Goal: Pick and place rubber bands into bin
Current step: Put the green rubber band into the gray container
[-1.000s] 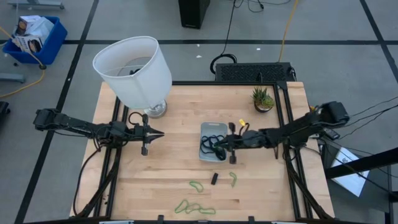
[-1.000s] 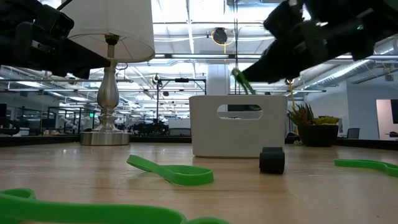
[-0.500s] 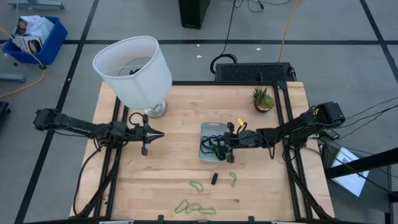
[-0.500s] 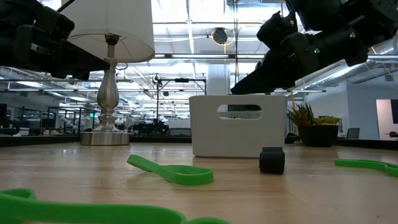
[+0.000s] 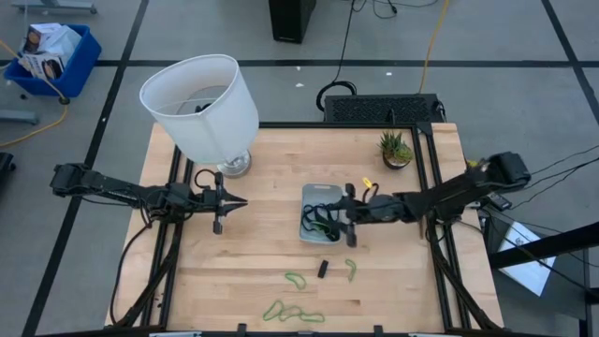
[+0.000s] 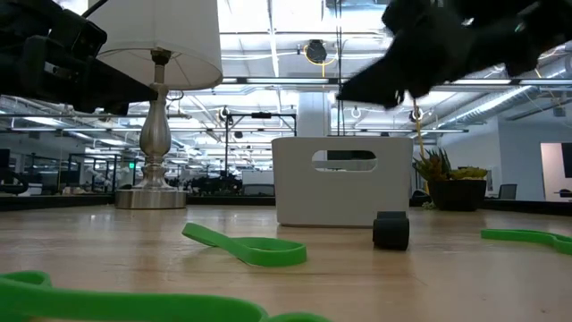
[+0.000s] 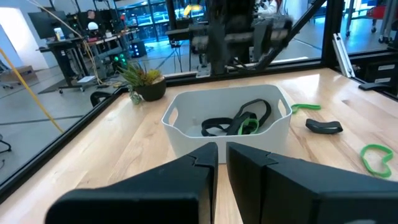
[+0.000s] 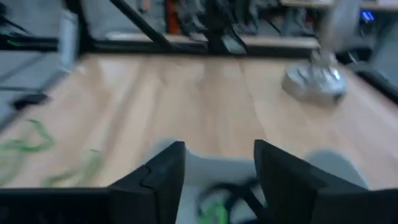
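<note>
High view puts the right gripper [image 5: 344,215] just above the bin [image 5: 309,235], at its edge nearest that arm. Its wrist view shows the fingers [image 8: 158,180] spread with nothing between them, and black and green rubber bands [image 8: 227,202] lying in the tray directly below and ahead, apparently just dropped. That arm stretches almost level across the table. More green rubber bands [image 5: 292,312] lie on the wood, well apart from either gripper. The left gripper [image 5: 239,201] waits, fingers nearly together and empty, pointing toward the bin.
</note>
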